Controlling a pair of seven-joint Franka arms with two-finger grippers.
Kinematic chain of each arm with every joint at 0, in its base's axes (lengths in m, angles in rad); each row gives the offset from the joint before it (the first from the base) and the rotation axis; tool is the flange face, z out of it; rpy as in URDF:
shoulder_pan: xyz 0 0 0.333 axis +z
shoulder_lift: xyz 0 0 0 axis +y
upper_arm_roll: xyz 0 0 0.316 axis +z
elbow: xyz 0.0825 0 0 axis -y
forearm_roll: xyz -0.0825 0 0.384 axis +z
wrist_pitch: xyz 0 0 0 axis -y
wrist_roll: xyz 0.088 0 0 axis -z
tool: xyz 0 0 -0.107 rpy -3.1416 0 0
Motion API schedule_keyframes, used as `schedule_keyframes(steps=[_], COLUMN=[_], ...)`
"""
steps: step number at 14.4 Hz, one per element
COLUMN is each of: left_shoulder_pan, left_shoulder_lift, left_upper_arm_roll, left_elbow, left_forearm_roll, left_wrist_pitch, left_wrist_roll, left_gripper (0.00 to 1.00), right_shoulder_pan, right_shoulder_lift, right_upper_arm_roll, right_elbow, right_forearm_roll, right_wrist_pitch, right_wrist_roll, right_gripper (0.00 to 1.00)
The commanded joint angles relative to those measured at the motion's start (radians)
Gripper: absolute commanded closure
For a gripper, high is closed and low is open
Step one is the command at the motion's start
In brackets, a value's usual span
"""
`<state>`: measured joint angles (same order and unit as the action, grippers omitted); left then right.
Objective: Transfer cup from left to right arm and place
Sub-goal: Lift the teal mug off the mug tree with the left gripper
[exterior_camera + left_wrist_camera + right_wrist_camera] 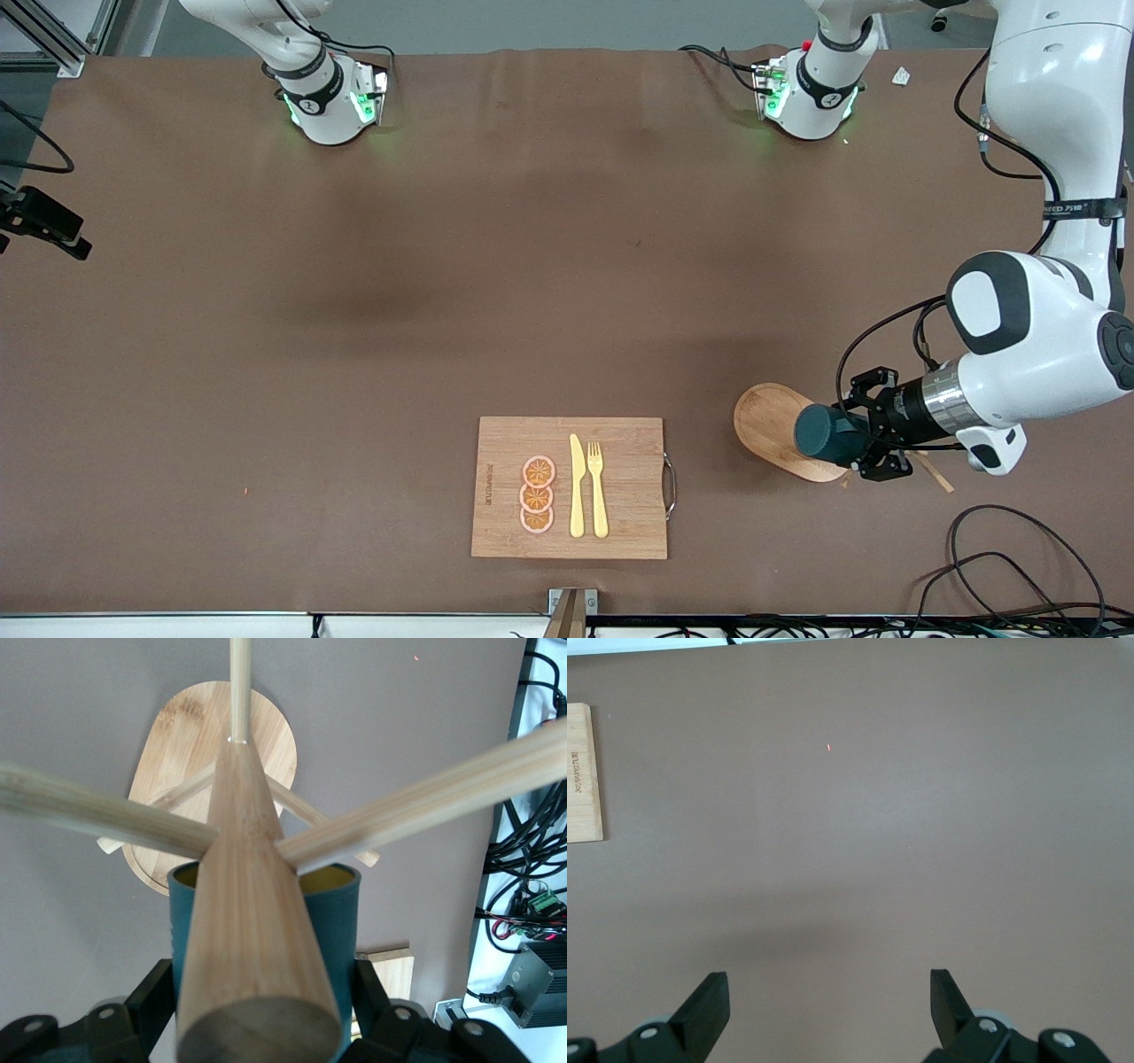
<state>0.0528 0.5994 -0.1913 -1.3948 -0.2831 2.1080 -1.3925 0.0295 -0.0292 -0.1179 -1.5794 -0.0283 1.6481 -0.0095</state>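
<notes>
The left gripper is closed on the cup, holding it sideways over the oval wooden tray toward the left arm's end of the desk. The front view shows the cup's dark teal outer wall and the gripper's black fingers on either side of it, but not the cup's inside.

The left wrist view supplies what the front view hides. There the cup shows a mustard-yellow inside at its rim, and a wooden rack with a thick central post and slanting pegs fills the foreground, passing in front of the cup. Whether a peg still reaches into the cup cannot be told. The black fingers press against the cup's wall. The oval tray lies on the desk below the rack.

Only the front view shows the whole rectangular cutting board, near the front camera at the desk's middle. On it lie three orange slices in a row, with a yellow knife and a yellow fork just beside them.

The right arm waits. Its base is visible in the front view, and so is its gripper. The right wrist view shows the right gripper with its fingers spread wide and nothing between them, over bare desk, with one end of the cutting board at the frame's edge.
</notes>
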Motion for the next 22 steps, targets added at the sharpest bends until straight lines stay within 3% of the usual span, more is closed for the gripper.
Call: schedule_keyframes(steps=[1, 5, 7, 11, 17, 22], left_shoulder_pan=[-0.005, -0.036, -0.094, -0.209, -0.434, -0.597], left_shoulder_lift=[-0.013, -0.064, -0.073, -0.081, -0.014, 0.074], left_upper_arm_roll=[-0.013, -0.014, -0.014, -0.005, 0.003, 0.003], left_elbow=[0.014, 0.014, 0.017, 0.037, 0.065, 0.065], left_forearm_roll=[0.001, 0.036, 0.114, 0.149, 0.458, 0.787], left_wrist_pitch=[-0.005, -0.026, -0.060, -0.060, -0.019, 0.018], left_wrist_roll=[0.010, 0.010, -0.002, -0.017, -0.095, -0.189], left_gripper=[0.21, 0.21, 0.21, 0.21, 0.21, 0.21], right_shoulder_pan=[0.000, 0.000, 0.000, 0.000, -0.002, -0.005], right_shoulder_lift=[-0.015, -0.015, -0.015, -0.015, -0.015, -0.014], right_upper_arm_roll=[0.003, 0.003, 0.003, 0.003, 0.003, 0.001], right_elbow=[-0.011, -0.011, -0.011, -0.011, -0.011, -0.011], right_forearm_roll=[-0.004, -0.005, -0.005, -0.005, -0.005, -0.005], right_wrist_pitch=[0.002, 0.002, 0.002, 0.002, 0.002, 0.001], right_wrist_roll=[0.006, 0.006, 0.006, 0.006, 0.006, 0.006], right_gripper=[0.00, 0.00, 0.00, 0.00, 0.00, 0.00])
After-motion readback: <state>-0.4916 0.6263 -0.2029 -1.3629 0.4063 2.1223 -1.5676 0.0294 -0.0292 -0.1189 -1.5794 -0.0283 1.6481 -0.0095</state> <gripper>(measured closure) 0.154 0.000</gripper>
